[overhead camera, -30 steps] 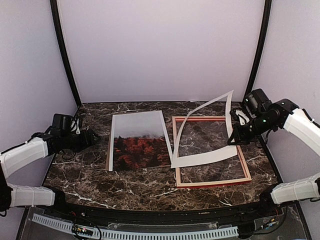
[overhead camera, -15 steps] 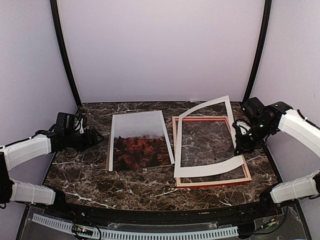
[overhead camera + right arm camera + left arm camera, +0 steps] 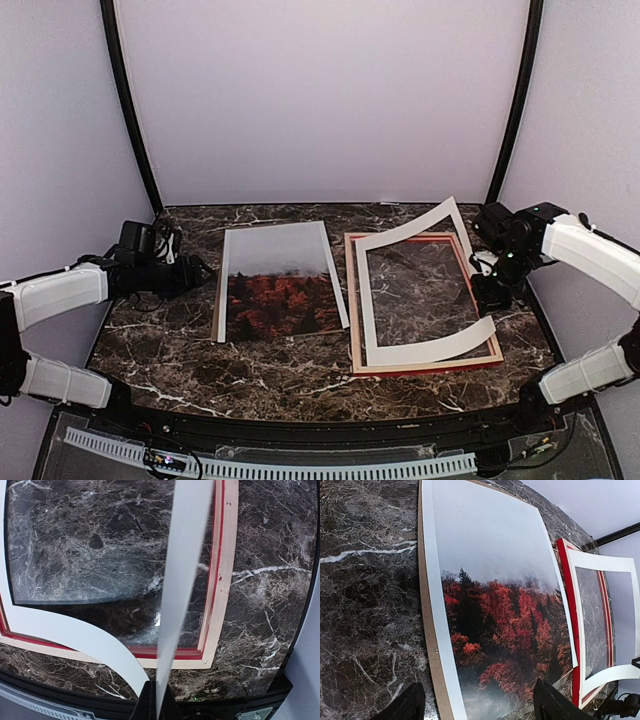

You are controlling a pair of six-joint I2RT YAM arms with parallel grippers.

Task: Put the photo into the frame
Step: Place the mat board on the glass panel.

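Left wrist view: the photo runs off the bottom edge; the board under it shows only a brown sliver. Right wrist view: the mat leaves the top edge, the frame the left, and only the tips of the right gripper show.

Smooth white shells cover the rounded links of the left arm and the right arm, with black joints between them. Each wrist ends in a blocky black housing. Thin black cables loop at the left wrist. The left gripper has matte black, wedge-shaped fingers. The right gripper is black as well, and a small green light glows near it.
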